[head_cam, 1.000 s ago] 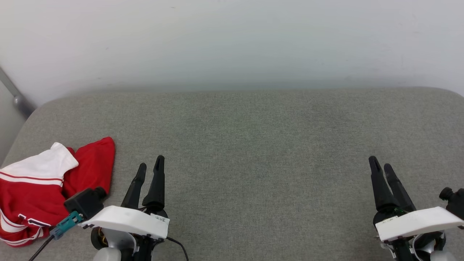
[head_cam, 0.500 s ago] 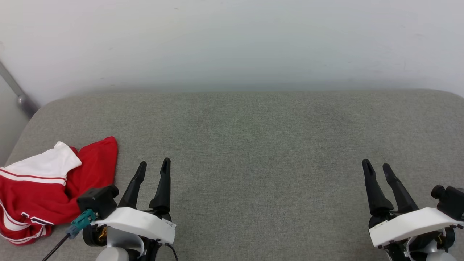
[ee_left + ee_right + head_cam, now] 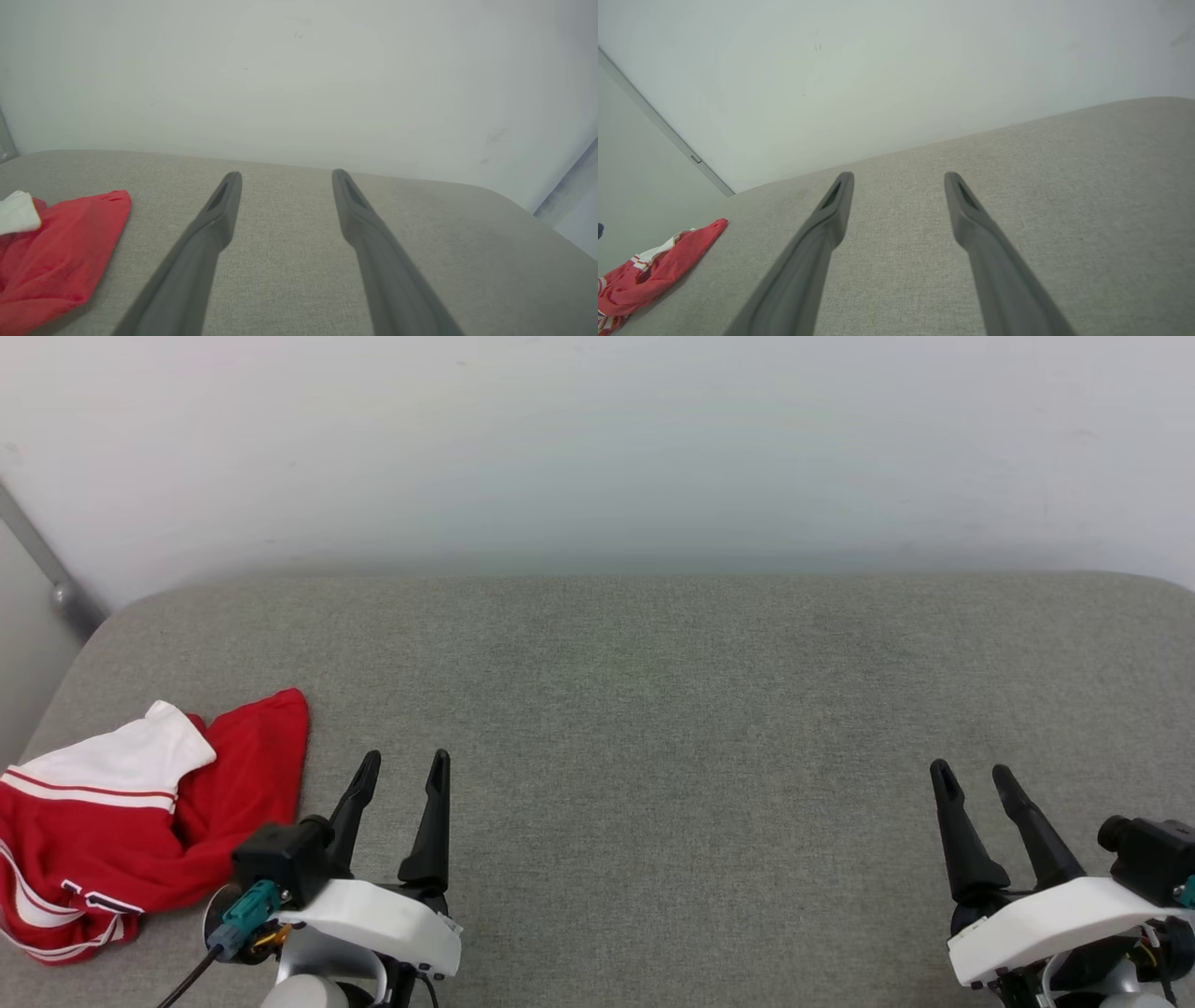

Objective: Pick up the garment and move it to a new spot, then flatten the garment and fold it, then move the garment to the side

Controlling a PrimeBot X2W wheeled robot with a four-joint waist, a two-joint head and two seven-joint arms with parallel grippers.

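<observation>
The garment (image 3: 121,821) is a red shirt with a white sleeve end and red-and-white stripes, lying crumpled at the left edge of the grey cushioned surface (image 3: 653,709). It also shows as a red heap (image 3: 51,256) in the left wrist view and far off at the lower left (image 3: 654,270) in the right wrist view. My left gripper (image 3: 403,763) hovers just right of the garment, open, with nothing between its fingers. At the lower right, my right gripper (image 3: 971,773) is open too and holds nothing.
A pale wall (image 3: 597,448) rises behind the surface. A grey metal bar (image 3: 42,569) slants down at the far left. The surface's rounded back corners curve off at left and right.
The camera has shifted slightly, so the whole picture sits a bit lower and to the right. Both grippers have turned somewhat, almost in place; the garment lies as before.
</observation>
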